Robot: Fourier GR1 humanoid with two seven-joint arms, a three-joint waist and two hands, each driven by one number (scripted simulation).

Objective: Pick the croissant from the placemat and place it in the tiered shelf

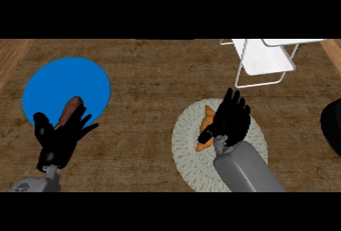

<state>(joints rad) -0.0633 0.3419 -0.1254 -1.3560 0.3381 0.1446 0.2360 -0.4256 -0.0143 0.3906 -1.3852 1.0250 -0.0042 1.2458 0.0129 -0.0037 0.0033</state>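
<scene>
At the far left we see a strip of lighter wood (13,56) bordering the brown counter top (160,90). On it lies a blue plate (66,88) with a brown elongated item (71,110) near its lower edge. Our left hand (61,137) rests over that edge, fingers spread and upright, holding nothing. A wide stretch of bare counter separates the plate from the pale round placemat (190,153). The croissant (207,128) lies on the placemat's left half, its long axis running nearly up and down, tilted slightly rightward at the top. Our right hand (232,119) sits over it, fingers extended and the thumb lying across its lower part. Up and right, the white tiered shelf (266,58) stands near the counter's far edge, with open surface between. A dark object (332,126) cuts in at the right edge.
</scene>
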